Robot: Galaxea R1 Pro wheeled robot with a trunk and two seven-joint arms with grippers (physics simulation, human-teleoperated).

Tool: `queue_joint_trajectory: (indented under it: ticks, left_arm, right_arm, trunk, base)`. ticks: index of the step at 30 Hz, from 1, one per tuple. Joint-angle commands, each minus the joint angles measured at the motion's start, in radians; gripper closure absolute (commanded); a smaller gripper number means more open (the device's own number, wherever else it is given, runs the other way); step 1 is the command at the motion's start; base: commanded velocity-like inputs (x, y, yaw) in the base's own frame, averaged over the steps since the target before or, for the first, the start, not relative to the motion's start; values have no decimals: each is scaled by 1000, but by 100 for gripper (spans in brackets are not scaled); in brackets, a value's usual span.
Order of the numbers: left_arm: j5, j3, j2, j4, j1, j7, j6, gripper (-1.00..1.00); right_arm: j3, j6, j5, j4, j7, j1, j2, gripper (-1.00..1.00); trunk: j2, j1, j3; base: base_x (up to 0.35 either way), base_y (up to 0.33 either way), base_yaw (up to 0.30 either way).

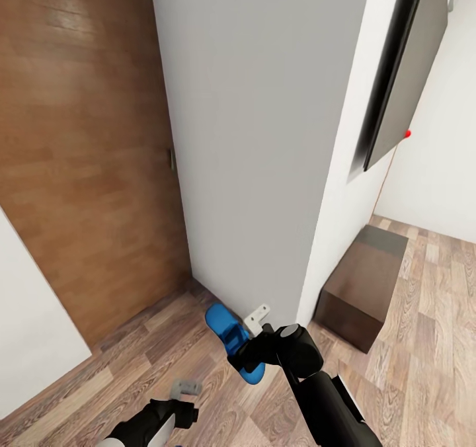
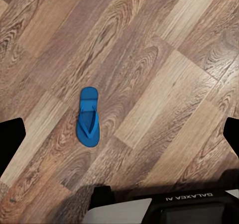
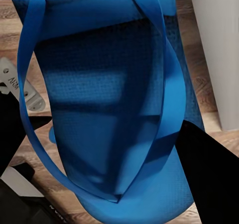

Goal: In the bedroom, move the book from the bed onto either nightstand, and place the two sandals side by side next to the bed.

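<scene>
My right gripper (image 1: 248, 346) is shut on one bright blue sandal (image 1: 229, 333), held above the wood floor close to a grey wall corner. In the right wrist view that sandal (image 3: 104, 109) shows sole and straps close up between the dark fingers (image 3: 211, 176). The other blue sandal (image 2: 88, 117) lies flat on the floor planks under my left gripper (image 2: 119, 139), whose fingers stand wide apart with nothing between them. The left gripper (image 1: 186, 391) hangs low at the near left. The book, bed and nightstand are out of view.
A grey wall (image 1: 264, 136) juts out straight ahead. A brown wooden door panel (image 1: 86, 169) is to its left. A long low dark brown cabinet (image 1: 362, 288) stands at the right under a dark wall panel (image 1: 403, 70). Wood floor (image 1: 436, 341) runs on to the right.
</scene>
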Motion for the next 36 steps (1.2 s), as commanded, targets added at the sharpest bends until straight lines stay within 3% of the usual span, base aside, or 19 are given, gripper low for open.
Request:
queue_joint_trajectory:
  ticks: [1, 8, 20, 26, 36]
  left_arm:
    - [11, -8, 1, -2, -1, 7, 5, -100]
    - [11, -8, 1, -3, -1, 7, 4, -100]
    - [11, -8, 1, -2, -1, 7, 4, -100]
    - [11, -8, 1, -2, -1, 7, 4, -100]
    - [11, -8, 1, -2, -1, 7, 4, -100]
  right_arm:
    - [0, 3, 10, -1, 10, -1, 0, 100]
    - [0, 3, 10, 0, 10, -1, 0, 100]
    - [-2, 7, 10, -8, 11, -1, 0, 100]
    - [1, 70, 9, -12, 11, -1, 0, 100]
    - [3, 73, 9, -12, 11, -1, 0, 100]
  trunk:
    - [-1, 0, -3]
    - [-1, 0, -15]
    - [-85, 46, -72]
    - [-127, 69, -100]
    - [-197, 108, -148]
  base:
    - [0, 0, 0]
    - [0, 0, 0]
    - [0, 0, 0]
    - [0, 0, 0]
    - [0, 0, 0]
